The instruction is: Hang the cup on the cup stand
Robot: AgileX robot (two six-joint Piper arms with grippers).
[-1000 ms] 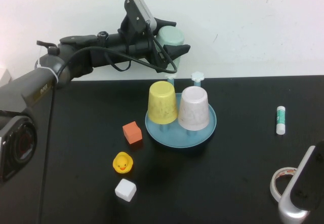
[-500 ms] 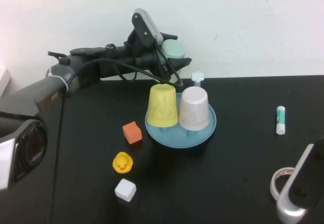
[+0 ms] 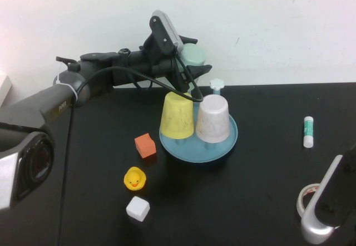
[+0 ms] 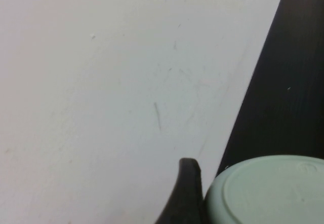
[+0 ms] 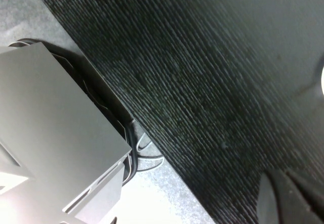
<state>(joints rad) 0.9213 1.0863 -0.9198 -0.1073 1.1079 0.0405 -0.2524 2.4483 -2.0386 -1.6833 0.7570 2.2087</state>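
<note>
Step in hand: we judge that we are bringing the cup point(image 3: 193, 53) over a free peg at the back of the cup stand point(image 3: 227, 142)
Cup: pale mint-green, smooth plastic, tapered, no handle; it hangs in the air above the rear of the stand, flat bottom facing up, apart from the pegs
Left gripper point(image 3: 190, 62): raised behind the yellow cup point(image 3: 177, 114); the jaws stand wide and clasp the mint cup by its sides
Right gripper point(image 5: 291, 196): raised at the near right of the counter point(image 3: 267, 162), jaws closed together, holding nothing
Stand: round light-blue dish with upright pegs; one white flower cap point(image 3: 217, 83) shows free at the back
Already hung: yellow cup and pinkish-white cup point(image 3: 213, 118), both mouth down
How to do it well: we should keep the mouth down, centre it over the free cap, then lower straight, so the rim does not knock the two neighbours
Risk: smooth plastic may slip in a loose hold
</note>
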